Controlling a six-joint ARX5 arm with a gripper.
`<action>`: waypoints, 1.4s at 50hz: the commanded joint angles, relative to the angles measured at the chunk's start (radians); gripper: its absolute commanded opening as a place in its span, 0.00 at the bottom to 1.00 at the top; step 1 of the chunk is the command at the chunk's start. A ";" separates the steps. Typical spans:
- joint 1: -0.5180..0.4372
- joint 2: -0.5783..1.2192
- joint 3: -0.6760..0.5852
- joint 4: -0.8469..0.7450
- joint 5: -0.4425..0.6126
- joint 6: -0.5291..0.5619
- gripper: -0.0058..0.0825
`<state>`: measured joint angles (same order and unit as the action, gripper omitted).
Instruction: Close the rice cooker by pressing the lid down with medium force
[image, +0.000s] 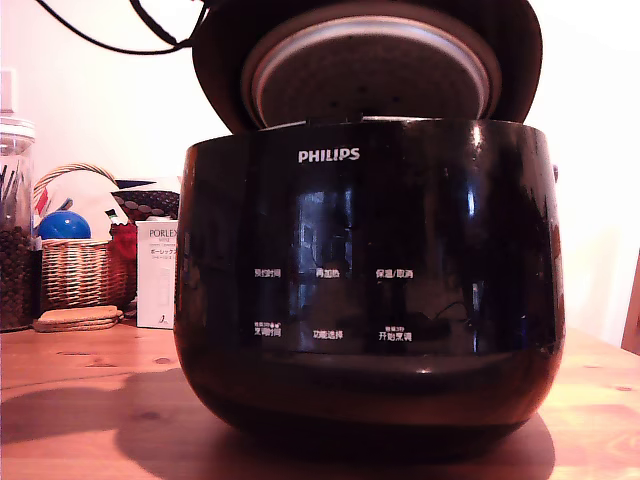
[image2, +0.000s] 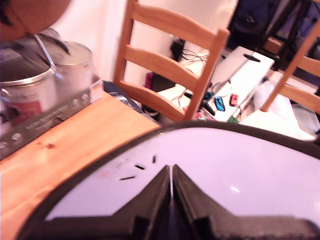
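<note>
The rice cooker (image: 370, 280) fills the exterior view, a glossy black rounded pot with a white PHILIPS logo and small white button labels. Its lid (image: 370, 65) stands open behind the body, tilted up, showing the silvery dimpled inner plate. No gripper shows in the exterior view. In the wrist view my gripper (image2: 171, 172) is shut, its two dark fingers (image2: 150, 205) pressed together with nothing between them. Its tips rest against or just over the lid's glossy outer surface (image2: 240, 165), which reflects pale light; I cannot tell whether they touch it.
In the exterior view a wicker basket (image: 78, 265) with a blue ball, a jar (image: 15, 225) and a white box (image: 157, 272) stand at the left on the wooden table (image: 80, 400). The wrist view shows metal pots (image2: 35, 85), a wooden chair (image2: 170, 65) and floor clutter.
</note>
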<state>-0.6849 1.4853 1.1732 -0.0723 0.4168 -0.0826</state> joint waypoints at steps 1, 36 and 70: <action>-0.011 -0.009 -0.056 0.013 -0.008 -0.004 0.04; -0.046 -0.160 -0.369 0.255 -0.041 -0.033 0.04; -0.091 -0.184 -0.681 0.632 -0.167 -0.021 0.04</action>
<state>-0.7765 1.2606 0.5819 0.6125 0.2604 -0.0967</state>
